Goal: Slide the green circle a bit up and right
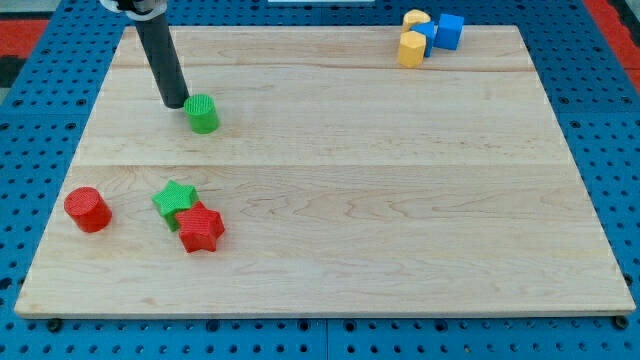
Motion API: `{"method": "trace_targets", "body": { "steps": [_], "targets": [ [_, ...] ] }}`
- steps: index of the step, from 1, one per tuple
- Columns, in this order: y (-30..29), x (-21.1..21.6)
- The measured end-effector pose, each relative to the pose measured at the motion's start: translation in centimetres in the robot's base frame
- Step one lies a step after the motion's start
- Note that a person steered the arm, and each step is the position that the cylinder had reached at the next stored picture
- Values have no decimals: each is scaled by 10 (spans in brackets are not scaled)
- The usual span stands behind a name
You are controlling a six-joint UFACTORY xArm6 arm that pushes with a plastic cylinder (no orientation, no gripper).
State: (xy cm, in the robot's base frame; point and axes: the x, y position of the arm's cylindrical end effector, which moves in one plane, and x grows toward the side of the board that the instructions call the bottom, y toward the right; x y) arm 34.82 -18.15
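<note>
Red circle (pixel 87 209): near the view's bottom, at about 8 o'clock on the table (pixel 400 230), standing alone.
Red star (pixel 201 229): just to the red circle's 3 o'clock side, touching the green star (pixel 174 200) at its own 10 o'clock.
Green circle (pixel 202 114): farther up, at about 10 o'clock on the table, upright and clear of all other blocks.
My tip (pixel 175 103): at the green circle's 9 o'clock, just beside it; whether it touches I cannot tell.
Pincer: none on this arm, only a straight dark rod, so nothing opens, closes or holds.
Handling: the green circle looks small, light and rigid, likely to slide easily on the smooth wood; being round, it may roll off the rod if struck off-centre.
Contact point: judged best at the block's 7 to 8 o'clock side, low on its wall, for travel towards 1 to 2 o'clock.
Far cluster: two yellow blocks (pixel 412 46) and two blue blocks (pixel 449 30) at 1 o'clock, packed together, well apart from the work.
</note>
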Motion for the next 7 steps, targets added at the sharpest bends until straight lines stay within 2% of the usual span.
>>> {"method": "trace_targets", "body": {
  "steps": [1, 2, 3, 5, 6, 7],
  "targets": [
    [-12, 48],
    [40, 64],
    [92, 64],
    [120, 46],
    [94, 61],
    [23, 55]
  ]
}}
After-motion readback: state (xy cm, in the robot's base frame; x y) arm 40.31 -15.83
